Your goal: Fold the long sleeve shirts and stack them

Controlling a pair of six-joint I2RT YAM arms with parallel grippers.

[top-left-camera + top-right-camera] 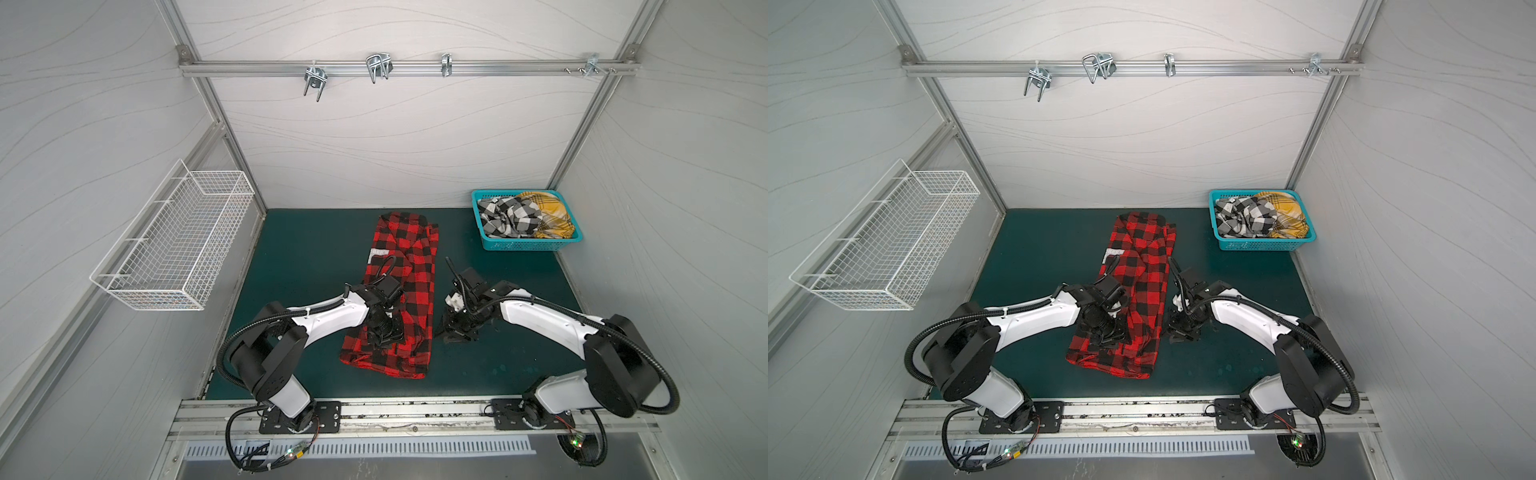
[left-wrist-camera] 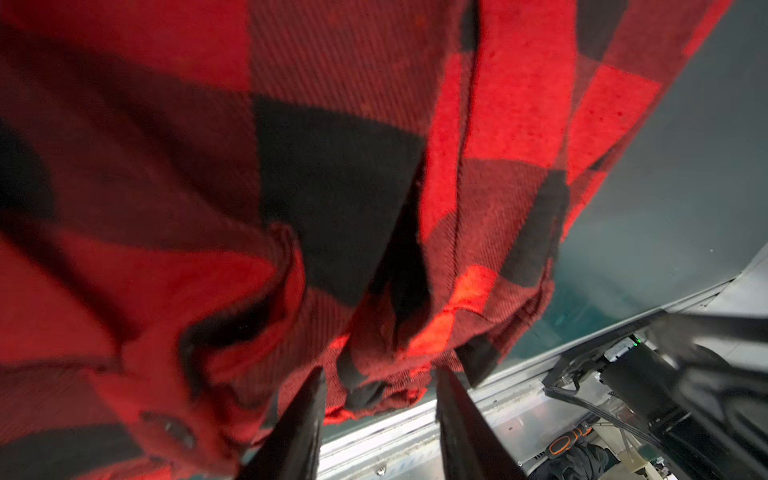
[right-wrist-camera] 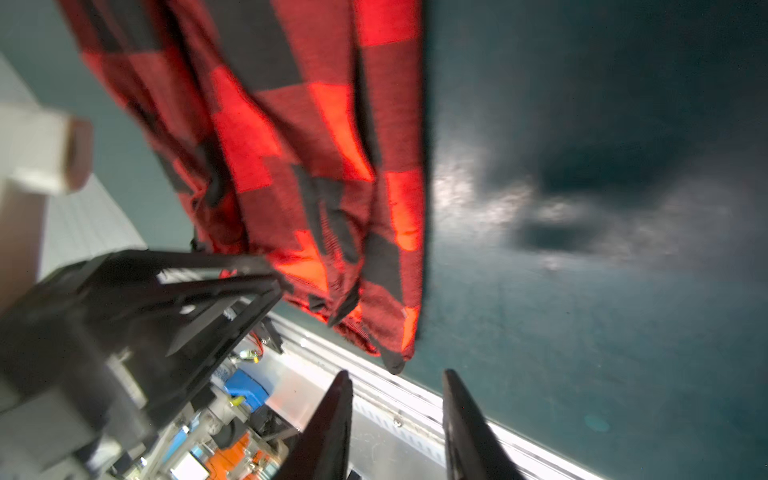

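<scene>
Soft twill red-and-black shirt — long, narrow, rumpled; turquoise basket — perforated plastic.

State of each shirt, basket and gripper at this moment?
red-and-black shirt: folded into a long strip, flat on the mat.
black-and-white shirt: crumpled in the teal basket.
yellow plaid shirt: crumpled in that basket.
left gripper: open, over the red-and-black shirt's near end.
right gripper: open, holding nothing.

red-and-black shirt: matt twill cloth | teal basket: plastic | table mat: smooth, faint sheen
</scene>
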